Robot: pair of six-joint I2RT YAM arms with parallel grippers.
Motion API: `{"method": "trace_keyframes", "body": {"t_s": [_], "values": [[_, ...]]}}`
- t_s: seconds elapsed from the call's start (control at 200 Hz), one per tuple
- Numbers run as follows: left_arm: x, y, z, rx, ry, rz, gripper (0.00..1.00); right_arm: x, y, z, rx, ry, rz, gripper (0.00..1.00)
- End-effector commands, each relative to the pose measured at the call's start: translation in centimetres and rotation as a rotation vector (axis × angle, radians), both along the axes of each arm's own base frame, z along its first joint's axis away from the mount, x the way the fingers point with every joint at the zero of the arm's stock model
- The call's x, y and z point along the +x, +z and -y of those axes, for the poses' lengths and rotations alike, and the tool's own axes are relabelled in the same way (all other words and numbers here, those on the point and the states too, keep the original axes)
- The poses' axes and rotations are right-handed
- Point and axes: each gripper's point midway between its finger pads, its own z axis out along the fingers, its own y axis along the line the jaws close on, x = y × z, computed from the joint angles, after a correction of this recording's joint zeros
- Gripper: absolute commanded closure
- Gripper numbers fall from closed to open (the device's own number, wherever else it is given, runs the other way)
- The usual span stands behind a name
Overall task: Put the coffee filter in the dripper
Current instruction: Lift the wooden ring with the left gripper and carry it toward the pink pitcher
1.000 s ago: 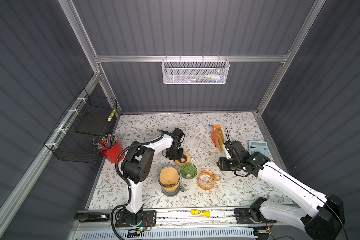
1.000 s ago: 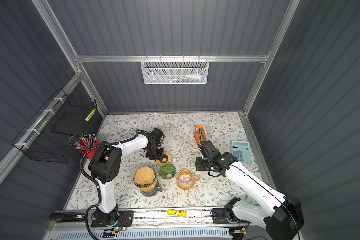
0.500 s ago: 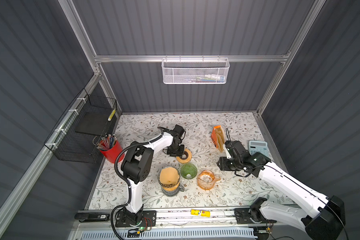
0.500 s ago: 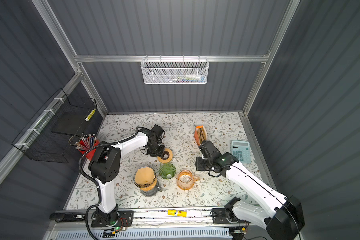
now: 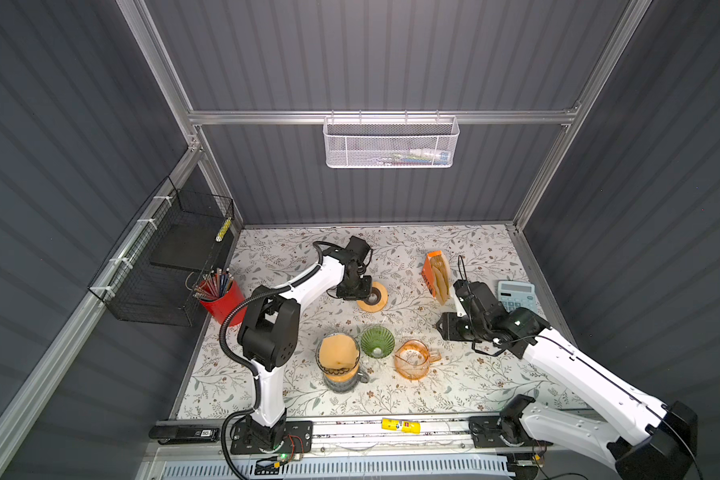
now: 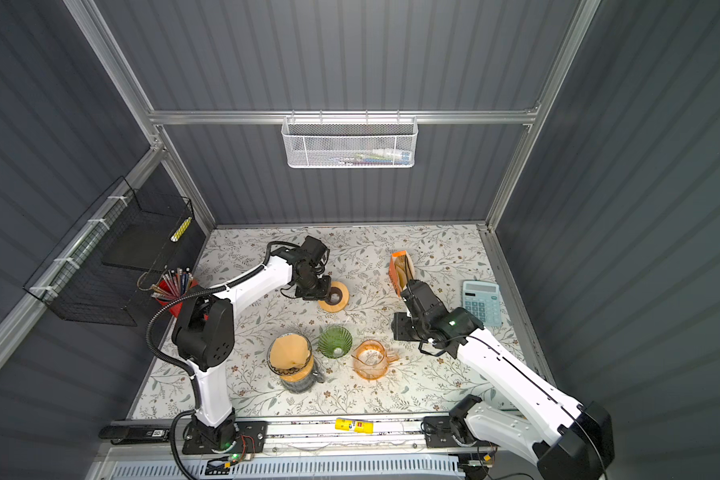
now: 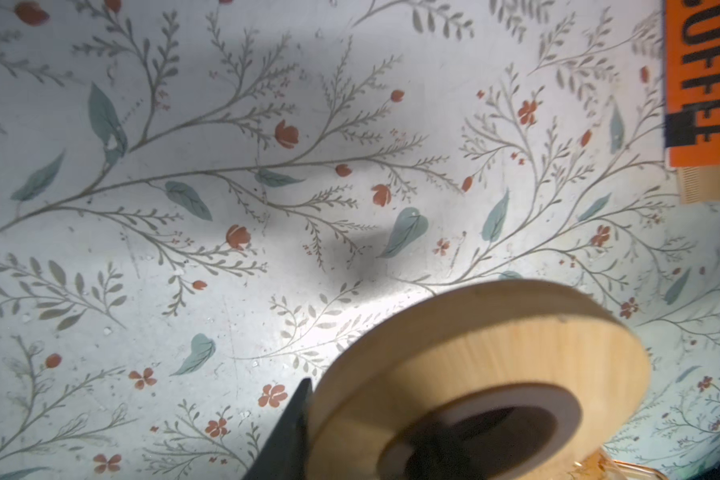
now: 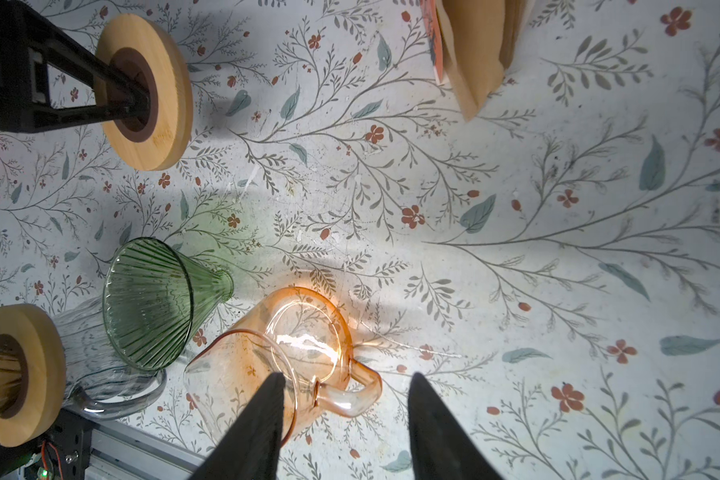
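- Floral-print tabletop (image 5: 454, 386) inside a dark grey booth. A black wire basket (image 5: 163, 266) hangs on the left wall, and a red cup (image 5: 225, 299) full of pencils stands on the table beside it.
- The left gripper (image 5: 366, 293) is clamped onto a wooden ring (image 5: 381, 303). One finger (image 7: 292, 419) is outside the rim and the other is down in the centre hole. The ring looks tipped in the wrist views.
- Nearer the front there's a grey glass carafe (image 5: 344, 384) with its own wooden collar. A brown paper filter (image 5: 337, 353) sits opened up on top of it.
- Just beside that is the green dripper (image 5: 377, 340), ribbed glass with its mouth up. You can see straight down to its bottom.
- Next along is an orange glass pitcher (image 5: 412, 361).
- Further back is an orange box (image 5: 429, 274) marked COFFEE. The stack of coffee filters (image 5: 440, 276) pokes out of its open end.
- The right gripper (image 8: 348, 376) hovers over the table near the pitcher's handle, with its fingers spread apart and holding nothing.
- A pale blue calculator (image 5: 516, 295) lies over by the right edge.
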Motion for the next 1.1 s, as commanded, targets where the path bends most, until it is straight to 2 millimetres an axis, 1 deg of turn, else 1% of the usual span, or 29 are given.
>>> {"method": "trace_keyframes", "body": {"t_s": [0.0, 0.245, 0.345, 0.51, 0.55, 0.715, 1.096], "values": [[-0.2, 4.1, 0.8, -0.062, -0.003, 0.035, 0.72, 0.3, 0.9, 0.5, 0.002, -0.027, 0.029, 0.5], [-0.9, 7.8, 1.9, -0.128, -0.032, 0.063, 0.71, 0.4, 1.9, 0.4, 0.024, -0.033, 0.05, 0.5], [-1.8, 9.0, 2.6, -0.123, -0.065, 0.072, 0.71, 0.4, 2.3, 0.4, 0.037, -0.035, 0.059, 0.49], [-3.4, 10.4, 4.5, -0.125, -0.125, 0.086, 0.71, 0.2, 2.9, 0.2, 0.074, -0.03, 0.065, 0.49], [-4.2, 10.4, 4.5, -0.108, -0.135, 0.069, 0.71, 0.2, 3.1, 0.3, 0.08, -0.032, 0.068, 0.49], [-6.2, 10.8, 6.2, -0.089, -0.198, 0.062, 0.71, 0.3, 3.6, 1.0, 0.091, -0.049, 0.085, 0.49], [-10.7, 9.2, 9.4, -0.054, -0.297, 0.0, 0.71, -0.1, 4.4, 1.9, 0.11, -0.062, 0.101, 0.48]]}}
